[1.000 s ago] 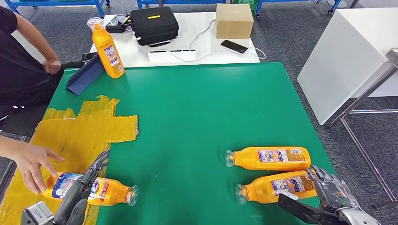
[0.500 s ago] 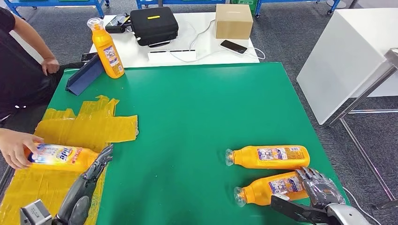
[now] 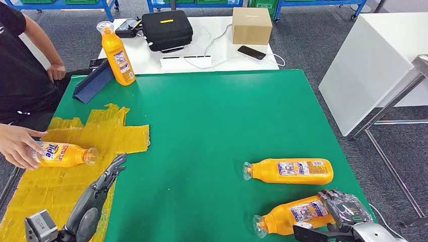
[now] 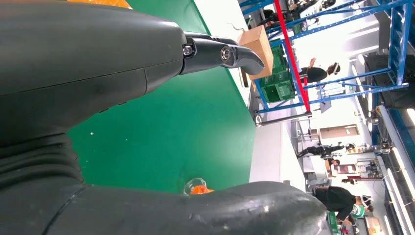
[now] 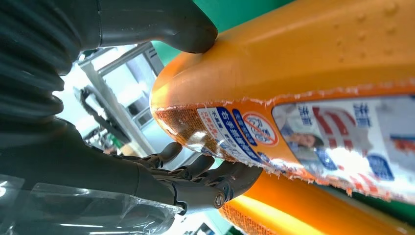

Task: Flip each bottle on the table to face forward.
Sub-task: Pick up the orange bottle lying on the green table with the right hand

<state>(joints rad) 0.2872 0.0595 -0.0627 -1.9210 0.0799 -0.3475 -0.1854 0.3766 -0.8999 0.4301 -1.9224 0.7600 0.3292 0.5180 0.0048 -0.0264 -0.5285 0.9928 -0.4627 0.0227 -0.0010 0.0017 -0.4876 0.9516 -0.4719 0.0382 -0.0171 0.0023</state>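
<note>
Here the right hand [image 3: 343, 207] is gripping the base end of the near orange detergent bottle [image 3: 295, 214] at the near right corner of the green tabletop [image 3: 212, 126]; in the right wrist view the thumb [image 5: 161, 24] is pressing on one side of the orange body [image 5: 303, 63] while the darker fingers [image 5: 205, 171] are curling under the other, so the bottle is sitting inside the grasp, not beside it. The bottle is lying at a slant with its clear cap pointing left and toward the near edge, its small-print label facing up, which I am judging to be the back. To do the flip well, the hand should be rolling the bottle about its long axis while keeping the base firmly clamped, since the smooth plastic will likely be slipping if the pinch loosens, and it should be keeping clear of the second lying bottle [image 3: 290, 170], which is resting just beyond it. The left hand [image 3: 108, 176] is hovering over the yellow taped sheet [image 3: 96, 136] at near left, fingers apart and holding nothing. A person's hand [image 3: 17, 146] is holding a third bottle [image 3: 63, 154] at the left edge, and a fourth bottle [image 3: 117, 54] is standing upright at the far left.
</note>
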